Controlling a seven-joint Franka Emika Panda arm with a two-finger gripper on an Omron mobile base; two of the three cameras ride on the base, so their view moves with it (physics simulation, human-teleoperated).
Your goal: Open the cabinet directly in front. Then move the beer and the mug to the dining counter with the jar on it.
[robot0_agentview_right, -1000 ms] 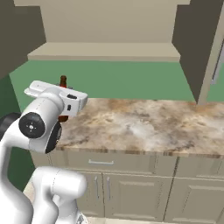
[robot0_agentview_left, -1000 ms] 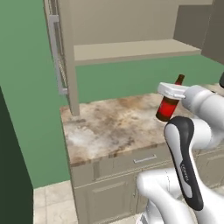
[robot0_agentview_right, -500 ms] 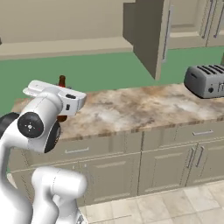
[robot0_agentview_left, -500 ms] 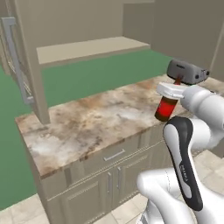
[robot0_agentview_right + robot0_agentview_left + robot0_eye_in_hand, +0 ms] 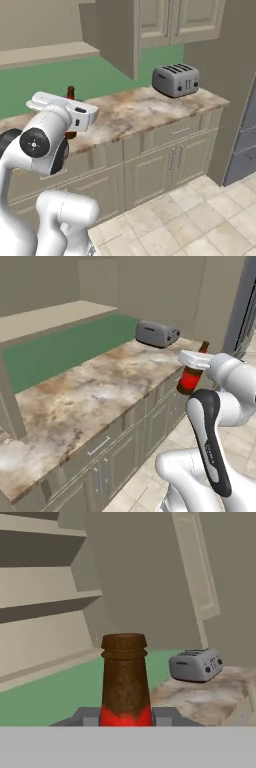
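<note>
Transport of the beer (image 5: pixel 191 377) looks to be the step in hand: the gripper (image 5: pixel 125 717) is clenched around the bottle's body, which rises upright from the bottom centre of the hand view and sits at right of centre in the left base view, off the edge of the marble worktop (image 5: pixel 95 401). A grey toaster (image 5: pixel 176 80) stands on that worktop, upper centre in the right base view. The cabinet (image 5: pixel 120 37) door hangs open, upper centre. By my judgement, the next move calls for reaching the dining counter with the bottle kept upright. The bottle's red label shows no legible writing.
</note>
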